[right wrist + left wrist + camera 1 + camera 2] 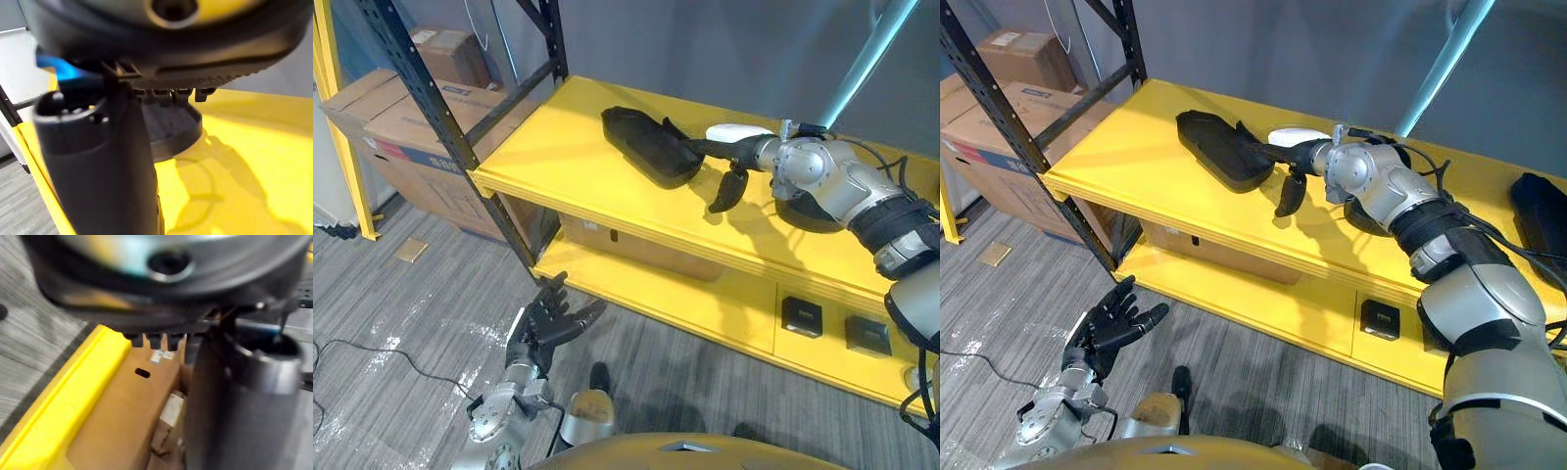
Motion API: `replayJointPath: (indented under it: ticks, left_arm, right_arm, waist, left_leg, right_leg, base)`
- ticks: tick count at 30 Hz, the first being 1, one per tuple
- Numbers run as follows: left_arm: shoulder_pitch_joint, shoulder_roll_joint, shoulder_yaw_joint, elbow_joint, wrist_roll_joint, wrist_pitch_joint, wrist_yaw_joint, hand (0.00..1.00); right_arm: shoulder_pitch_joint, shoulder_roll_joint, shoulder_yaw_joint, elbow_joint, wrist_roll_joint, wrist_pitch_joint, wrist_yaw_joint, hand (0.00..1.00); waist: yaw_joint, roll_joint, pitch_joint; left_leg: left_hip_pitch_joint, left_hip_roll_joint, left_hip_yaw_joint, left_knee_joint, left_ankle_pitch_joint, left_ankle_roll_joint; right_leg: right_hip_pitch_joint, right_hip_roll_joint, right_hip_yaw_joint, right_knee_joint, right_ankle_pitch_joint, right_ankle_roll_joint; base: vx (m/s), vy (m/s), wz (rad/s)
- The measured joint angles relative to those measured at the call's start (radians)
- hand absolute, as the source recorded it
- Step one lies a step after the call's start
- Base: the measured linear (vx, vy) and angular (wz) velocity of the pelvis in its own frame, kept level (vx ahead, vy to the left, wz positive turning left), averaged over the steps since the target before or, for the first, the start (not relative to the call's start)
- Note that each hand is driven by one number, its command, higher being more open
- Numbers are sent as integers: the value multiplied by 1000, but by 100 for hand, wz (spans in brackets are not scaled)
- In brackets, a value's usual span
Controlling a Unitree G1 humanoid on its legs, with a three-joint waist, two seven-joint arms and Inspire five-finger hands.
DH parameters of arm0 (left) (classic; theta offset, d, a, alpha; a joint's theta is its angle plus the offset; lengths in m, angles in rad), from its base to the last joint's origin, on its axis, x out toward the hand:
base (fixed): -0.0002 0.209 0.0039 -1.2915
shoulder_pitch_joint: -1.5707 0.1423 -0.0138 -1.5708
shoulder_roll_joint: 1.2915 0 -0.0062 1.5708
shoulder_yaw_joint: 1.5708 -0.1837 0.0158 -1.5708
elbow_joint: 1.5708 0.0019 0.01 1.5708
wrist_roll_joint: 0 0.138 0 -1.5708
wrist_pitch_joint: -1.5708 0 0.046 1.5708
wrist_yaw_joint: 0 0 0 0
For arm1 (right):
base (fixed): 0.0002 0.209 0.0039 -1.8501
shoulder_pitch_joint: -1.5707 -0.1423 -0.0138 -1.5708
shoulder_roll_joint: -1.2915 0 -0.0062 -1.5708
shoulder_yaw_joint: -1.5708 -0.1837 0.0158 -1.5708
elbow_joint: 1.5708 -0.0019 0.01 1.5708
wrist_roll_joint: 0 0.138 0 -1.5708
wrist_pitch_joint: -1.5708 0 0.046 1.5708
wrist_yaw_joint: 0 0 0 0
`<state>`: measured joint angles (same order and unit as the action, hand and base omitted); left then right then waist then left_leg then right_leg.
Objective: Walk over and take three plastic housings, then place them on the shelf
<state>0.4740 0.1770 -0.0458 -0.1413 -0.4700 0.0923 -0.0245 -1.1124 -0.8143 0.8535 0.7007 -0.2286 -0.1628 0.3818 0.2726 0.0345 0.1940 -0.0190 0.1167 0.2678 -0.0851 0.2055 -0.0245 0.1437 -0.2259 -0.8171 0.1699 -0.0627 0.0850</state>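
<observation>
Right eye view: housing [1540,213] far right on shelf [1136,147]

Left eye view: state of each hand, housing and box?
right hand: open, straight fingers touching the housing's end.
left hand: open, fingers spread, holding nothing, low over the floor.
housing: lying flat on the shelf top, not lifted.
second housing: lying on the same shelf, at its right end, untouched.
cardboard boxes: closed, on the floor left of the shelf.
</observation>
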Motion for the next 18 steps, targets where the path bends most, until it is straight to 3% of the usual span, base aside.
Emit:
replayJointPath:
  ticks: [4,9,18]
  left_arm:
    - [-6,0,5,3,-2,-13,0,100]
    - [-28,0,4,2,-9,-29,-4,100]
    - [-37,0,-2,2,-9,-29,-8,100]
  right_arm:
    - [0,3,-1,60,-4,-4,-32,100]
    - [-1,7,-4,73,-43,-59,-128,100]
    - [-2,70,-36,74,-150,-101,-216,100]
  waist:
    - [17,7,14]
    - [29,21,40]
    - [32,15,66]
  left_leg:
    - [-5,-3,-1,1,6,1]
    - [-8,-2,-7,1,9,1]
    - [-11,-1,-15,1,8,1]
  right_leg:
    - [-11,-11,0,22,-7,-7]
    - [-18,-18,-1,48,-20,-10]
    - [-19,-21,-9,59,-30,-9]
  base:
    - [0,-1,1]
    - [-14,-5,1]
    - [-7,-5,1]
